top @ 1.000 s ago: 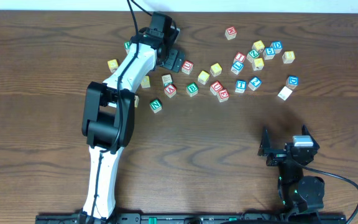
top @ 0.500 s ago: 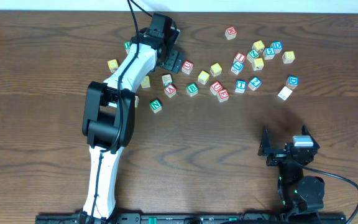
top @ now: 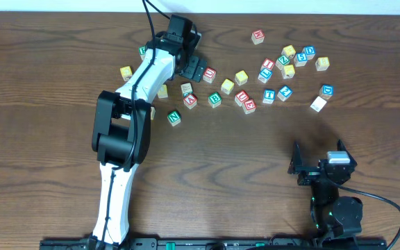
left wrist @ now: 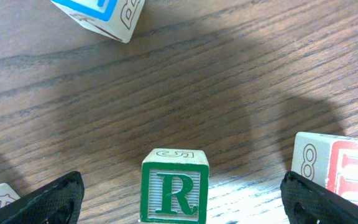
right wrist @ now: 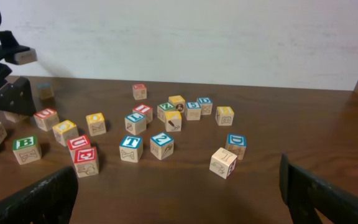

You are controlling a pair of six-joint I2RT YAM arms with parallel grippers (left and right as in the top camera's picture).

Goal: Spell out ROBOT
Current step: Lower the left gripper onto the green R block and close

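Observation:
In the left wrist view the green R cube (left wrist: 174, 193) stands upright on the wood between the two spread fingers of my left gripper (left wrist: 182, 202), which is open and touches nothing. Overhead, that gripper (top: 194, 69) hangs over the left end of the cube scatter and hides the R. The green B cube (top: 214, 99) lies just right of it. Two yellow-faced cubes (top: 227, 86) (top: 242, 77) sit beyond, and the blue T cube (top: 269, 94) lies further right. My right gripper (top: 318, 167) rests open and empty at the near right.
A red U cube (left wrist: 337, 168) sits close beside the left gripper's right finger, and a blue-faced cube (left wrist: 98, 15) lies ahead. A green N cube (top: 174, 117) lies near the left arm. Several more lettered cubes cluster at the far right (top: 288, 59).

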